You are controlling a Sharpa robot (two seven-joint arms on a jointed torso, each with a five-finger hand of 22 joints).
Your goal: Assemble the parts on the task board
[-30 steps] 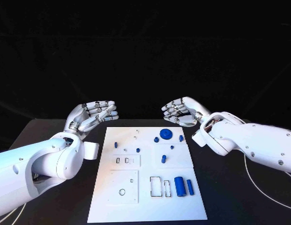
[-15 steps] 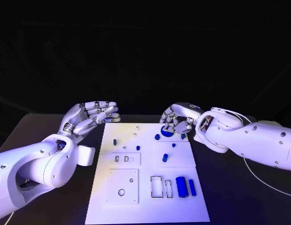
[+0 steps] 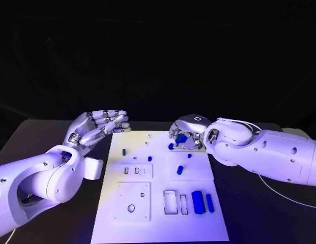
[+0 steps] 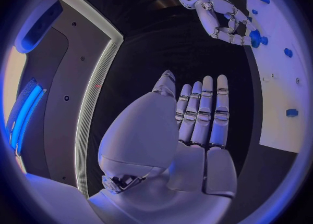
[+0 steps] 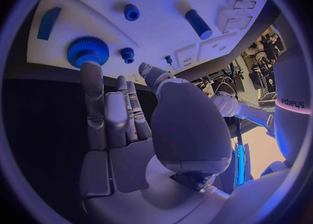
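Parts nearest to me come first: two blue cylinders (image 3: 197, 202) lie side by side at the near right of the task board (image 3: 158, 226), beside two narrow slots, and smaller blue pieces stand farther up the white plate. None of them has moved in the last second.

Beyond the board's left edge, my left hand (image 3: 99, 128) hangs in the air with its fingers straight and together; it is released and holds nothing, and it has hardly shifted.

The change is at the far end. My right hand (image 3: 187, 134) was high above the far right corner one second ago; now it has come down over the blue gear (image 5: 88, 52). Its fingers are partly bent and one fingertip reaches the gear's rim, but the hand is not closed around it, so I judge the gear not yet grasped. The pick-up is only beginning.

For writing, I can read one word, "sharpa", upside down on a white casing (image 5: 292, 102) in the right wrist view.
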